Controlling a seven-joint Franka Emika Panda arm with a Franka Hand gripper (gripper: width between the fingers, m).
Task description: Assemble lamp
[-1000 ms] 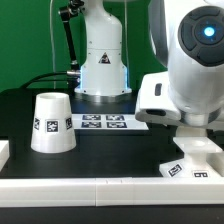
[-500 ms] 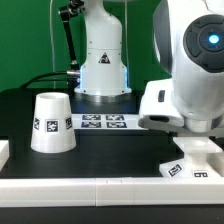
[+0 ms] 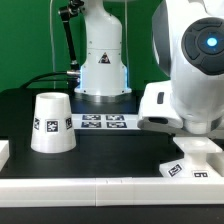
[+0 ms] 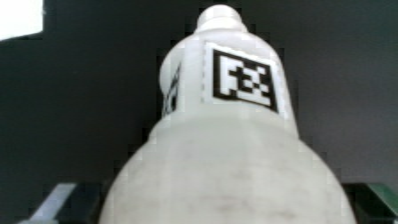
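Green backdrop, black matte surface (image 3: pixel 110 150). At the exterior view's left stands the cone shade (image 3: pixel 50 122), smooth white plastic, wide end down. The stepped square base (image 3: pixel 195 163) sits near right, under the arm. The rounded, tagged bulb (image 4: pixel 222 130) fills the wrist view between the claw (image 4: pixel 214 203) fingers; whether they pinch it I cannot tell. Slick curved plastic could slip, or seat crooked if tilted.

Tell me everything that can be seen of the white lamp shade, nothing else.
The lamp shade is a matte white truncated cone, plastic by its look. It stands upright on the black table, narrow open end up and wide end down. Three black-and-white square tags sit around the middle of its side. It is at the exterior view's left, close to the marker board. Only the table is seen touching it.
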